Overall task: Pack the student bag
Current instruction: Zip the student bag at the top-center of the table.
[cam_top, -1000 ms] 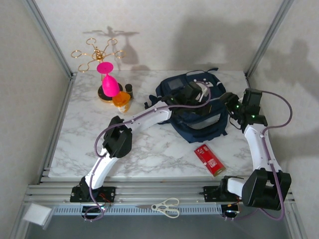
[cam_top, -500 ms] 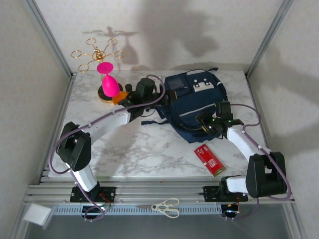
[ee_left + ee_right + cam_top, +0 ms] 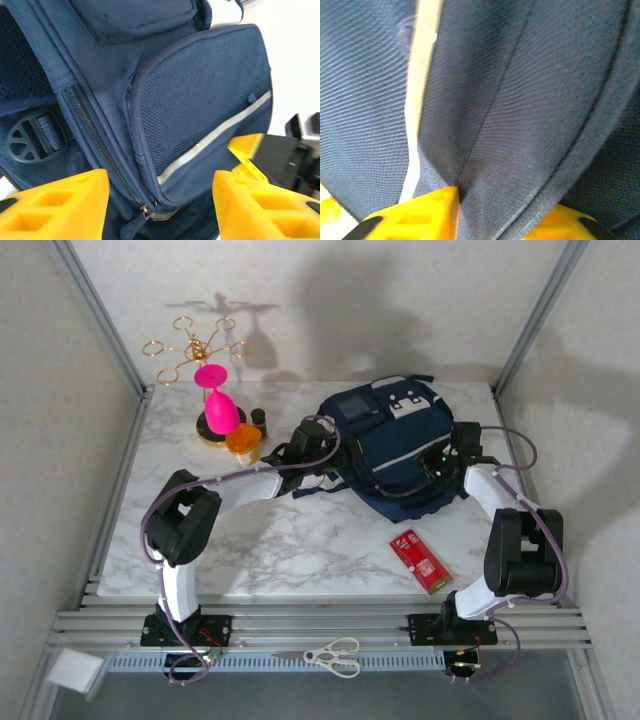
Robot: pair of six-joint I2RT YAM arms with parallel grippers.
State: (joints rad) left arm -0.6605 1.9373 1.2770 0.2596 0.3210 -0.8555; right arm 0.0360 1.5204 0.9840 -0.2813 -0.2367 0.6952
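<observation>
Bag [image 3: 395,440] at counter [image 3: 300,540] far right. L tool [image 3: 160,195]: jaws apart, empty, facing bag's side. R tool [image 3: 497,210]: fabric fold betw. jaws, grip unclear. Risk: thin fold slips; bag slumps.

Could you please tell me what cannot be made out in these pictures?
- Inside of the student bag: top view, its own front panel covers it.
- Whether the right gripper is clamped: right wrist view, bag fabric hides the contact.
- Print on the red box: top view, too small.
</observation>
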